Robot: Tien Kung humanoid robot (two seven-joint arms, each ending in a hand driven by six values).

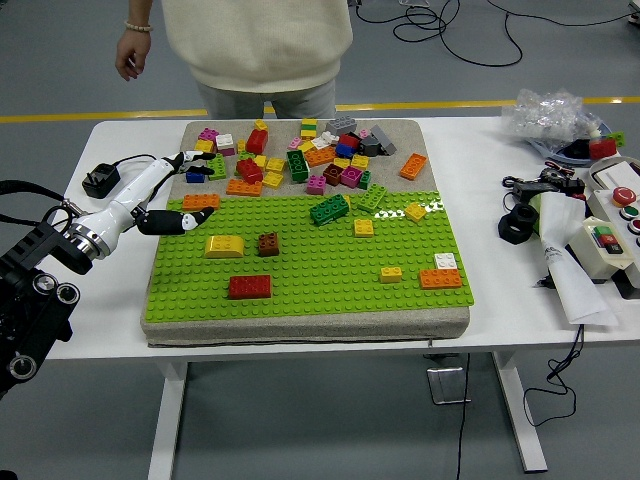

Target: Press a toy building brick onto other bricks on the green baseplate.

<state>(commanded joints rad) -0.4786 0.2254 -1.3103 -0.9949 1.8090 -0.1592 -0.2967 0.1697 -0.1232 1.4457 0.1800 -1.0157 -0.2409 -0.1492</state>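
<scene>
Over the left edge of the green baseplate (310,270), the robot's left hand (170,190) reaches in from the picture's left, its white fingers (190,157) spread apart and its dark thumb pointing toward the board, holding nothing. An orange brick (201,201) lies just beside the fingertips at the plate's far left corner, and a blue brick (196,174) sits close behind them. A little nearer on the plate stand a yellow brick (224,246) and a small brown brick (268,244) side by side, with a red brick (249,287) in front of them toward the near edge. Farther right on the plate are a dark green brick (329,209), a small yellow brick (364,228), another yellow one (391,274), and an orange brick with a white one just behind it (441,276). Beyond the plate's far edge, on the grey mat (400,325), lies a heap of loose bricks (300,155) in many colours. A black adapter (97,181) rests on the white table (110,330) left of the arm. At the far side stands a person in a cream sweater (255,40), one hand (127,60) hanging at the side, clear of the table. The right arm does not show.
</scene>
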